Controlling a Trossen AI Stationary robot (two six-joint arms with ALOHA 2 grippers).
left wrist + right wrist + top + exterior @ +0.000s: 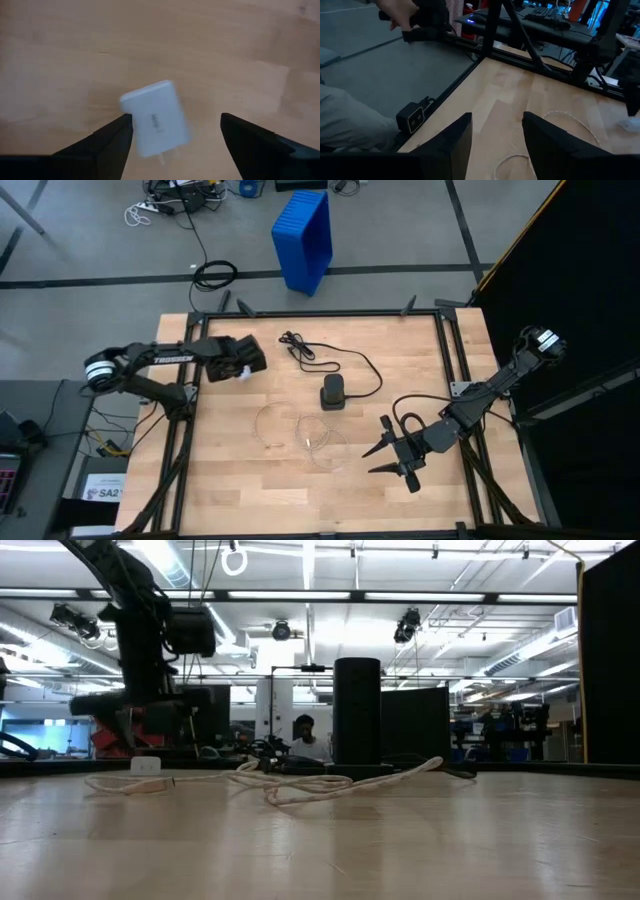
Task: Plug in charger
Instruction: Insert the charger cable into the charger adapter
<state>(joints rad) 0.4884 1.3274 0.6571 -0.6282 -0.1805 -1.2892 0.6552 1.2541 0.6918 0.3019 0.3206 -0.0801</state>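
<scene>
In the high view, the left arm reaches from the left edge of the wooden table (pixel 250 490) toward the middle. The left gripper (pixel 243 367) is over the far left part of the table, and a bit of the white charger (pixel 243 373) shows at its tip. Its fingers cannot be read from this view. A black power block (pixel 332 392) with a black cable (pixel 352 360) lies near the table's centre, well apart from the left gripper. A white cable (pixel 300 432) makes loops in front of the block. The right arm comes from the right edge, and the right gripper (pixel 393 458) is at the near right part of the table with its fingers spread apart and nothing between them.

In the low view, the left gripper (pixel 118 728) hangs just above the white charger (pixel 146 765), which rests on the table separate from the white cable (pixel 300 784). The black power block (pixel 357 712) stands upright behind.

In the left wrist view, the two dark fingers (pixel 105 147) are wide apart. The white charger (pixel 156 116) lies on the wood between them, close to one finger, with its metal prongs showing.

In the right wrist view, the right gripper (pixel 496 140) has its fingers apart above the table edge. A person's hand (pixel 400 11) shows beyond the table frame.
</scene>
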